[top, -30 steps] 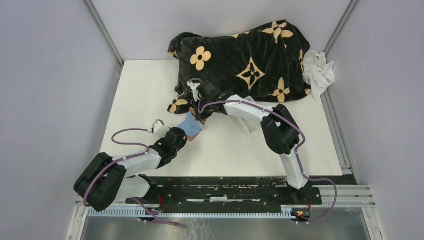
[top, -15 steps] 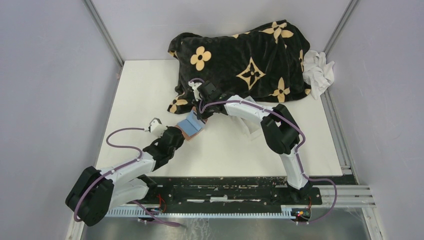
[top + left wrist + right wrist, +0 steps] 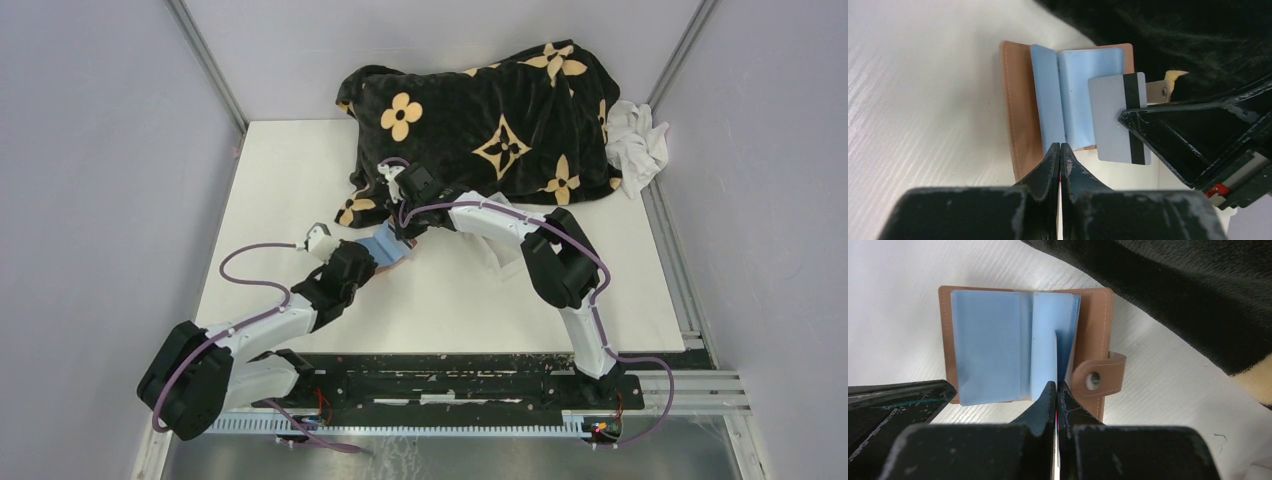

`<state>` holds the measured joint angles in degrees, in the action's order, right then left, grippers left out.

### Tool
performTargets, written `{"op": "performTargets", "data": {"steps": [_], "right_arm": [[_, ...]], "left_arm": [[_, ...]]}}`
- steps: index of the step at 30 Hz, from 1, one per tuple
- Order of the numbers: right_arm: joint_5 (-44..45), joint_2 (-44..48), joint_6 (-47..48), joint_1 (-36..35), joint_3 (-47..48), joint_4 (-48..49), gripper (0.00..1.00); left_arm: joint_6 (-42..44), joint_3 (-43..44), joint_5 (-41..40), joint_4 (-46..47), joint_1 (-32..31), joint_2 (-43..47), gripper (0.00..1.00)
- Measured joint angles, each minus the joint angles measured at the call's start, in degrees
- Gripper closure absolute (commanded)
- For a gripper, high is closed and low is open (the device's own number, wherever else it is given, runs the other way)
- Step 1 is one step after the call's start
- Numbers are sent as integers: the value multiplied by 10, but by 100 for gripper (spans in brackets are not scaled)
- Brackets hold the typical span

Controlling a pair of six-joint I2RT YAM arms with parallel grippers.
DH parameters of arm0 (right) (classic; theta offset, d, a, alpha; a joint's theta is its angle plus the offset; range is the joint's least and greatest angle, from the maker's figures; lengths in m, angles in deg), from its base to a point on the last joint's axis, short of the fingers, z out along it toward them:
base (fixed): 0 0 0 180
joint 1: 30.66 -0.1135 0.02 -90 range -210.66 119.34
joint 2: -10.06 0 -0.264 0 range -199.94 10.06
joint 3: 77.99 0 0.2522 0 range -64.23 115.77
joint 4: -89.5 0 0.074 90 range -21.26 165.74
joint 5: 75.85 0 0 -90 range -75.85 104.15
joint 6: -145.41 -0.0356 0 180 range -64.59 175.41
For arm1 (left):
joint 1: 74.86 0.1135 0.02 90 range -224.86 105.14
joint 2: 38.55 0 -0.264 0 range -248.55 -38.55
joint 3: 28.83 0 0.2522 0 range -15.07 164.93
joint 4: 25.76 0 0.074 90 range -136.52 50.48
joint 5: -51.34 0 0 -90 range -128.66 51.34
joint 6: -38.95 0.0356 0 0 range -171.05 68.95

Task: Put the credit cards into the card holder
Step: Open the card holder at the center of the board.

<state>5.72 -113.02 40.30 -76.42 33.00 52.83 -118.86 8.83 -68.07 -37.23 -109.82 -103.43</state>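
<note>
At the left, the left gripper point(image 3: 1060, 148) has its fingers pressed together, with the tips over the near edge of the card holder point(image 3: 1020, 115). I cannot tell whether a leaf is nipped between them. The card holder lies open and flat on the white table point(image 3: 290, 180), tan leather cover down and pale blue sleeves point(image 3: 1088, 85) fanned upward. Those sleeves look thin, soft and glossy, so they will likely flop shut unless a leaf is pinned near its free edge. The leather is light and would probably skid on the smooth table if pushed sideways, so it is best steadied by pressing down on the cover. Further right, the credit card point(image 3: 1105, 120), grey with a black stripe, is clamped by its striped edge in the right gripper point(image 3: 1055, 386), and its free edge is held just above the sleeves. The card looks light, stiff and slick. A grip on the flat faces near one edge suits it, leaving most of it free to enter a pocket. A skewed push could pivot it in the pads or crumple the sleeve mouth. The snap tab point(image 3: 1098, 380) juts out at the right, beside the black blanket point(image 3: 490, 110).
</note>
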Motion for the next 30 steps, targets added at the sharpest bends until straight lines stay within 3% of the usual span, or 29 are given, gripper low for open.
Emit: {"op": "performTargets", "data": {"steps": [18, 30], "right_arm": [[5, 0, 0, 0, -6, 2, 99], [13, 0, 0, -5, -14, 10, 99]], "left_arm": [[1, 37, 0, 47, -6, -93, 95], [2, 12, -23, 21, -9, -40, 96]]}}
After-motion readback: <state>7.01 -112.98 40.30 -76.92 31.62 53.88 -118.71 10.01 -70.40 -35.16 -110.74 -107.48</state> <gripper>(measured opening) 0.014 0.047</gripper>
